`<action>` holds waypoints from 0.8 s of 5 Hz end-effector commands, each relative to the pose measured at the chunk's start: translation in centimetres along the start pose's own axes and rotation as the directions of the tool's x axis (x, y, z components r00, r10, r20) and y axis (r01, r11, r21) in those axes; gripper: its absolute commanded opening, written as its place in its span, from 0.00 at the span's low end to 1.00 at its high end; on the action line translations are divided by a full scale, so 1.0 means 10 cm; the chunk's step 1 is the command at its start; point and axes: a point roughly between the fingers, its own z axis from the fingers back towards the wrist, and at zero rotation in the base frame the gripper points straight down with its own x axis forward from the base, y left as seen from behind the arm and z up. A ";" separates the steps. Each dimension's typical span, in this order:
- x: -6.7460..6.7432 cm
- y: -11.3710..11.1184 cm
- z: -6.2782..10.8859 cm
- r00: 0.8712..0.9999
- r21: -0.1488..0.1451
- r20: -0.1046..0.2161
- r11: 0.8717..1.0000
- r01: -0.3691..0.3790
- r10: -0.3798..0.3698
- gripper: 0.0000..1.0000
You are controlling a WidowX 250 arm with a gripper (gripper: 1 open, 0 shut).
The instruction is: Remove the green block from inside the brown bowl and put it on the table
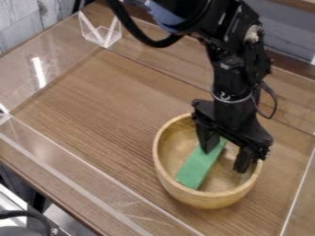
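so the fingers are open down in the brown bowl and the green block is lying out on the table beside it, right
Not quite. The camera view shows the green block lying inside the brown bowl, not out on the table. The rest holds: the fingers are open and reach down into the bowl, one over the block's upper end and the other well off to its right.

The counter (110,101) is surfaced in streaked brown wood grain with a dull sheen and edged by clear glossy acrylic walls (50,64), the brown bowl (172,180) is turned from smooth pale wood, the green block (197,169) is finished plain and matt, and the claw (229,153) is made of matt black plastic or metal.
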 end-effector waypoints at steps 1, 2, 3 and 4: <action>-0.18 0.15 -0.35 0.995 0.010 -0.097 1.000 -0.015 0.016 1.00; -0.18 0.18 -0.40 0.995 0.008 -0.101 1.000 -0.020 0.020 1.00; -0.19 0.20 -0.45 0.994 0.006 -0.106 1.000 -0.025 0.025 1.00; -0.21 0.23 -0.51 0.993 0.004 -0.113 1.000 -0.030 0.030 1.00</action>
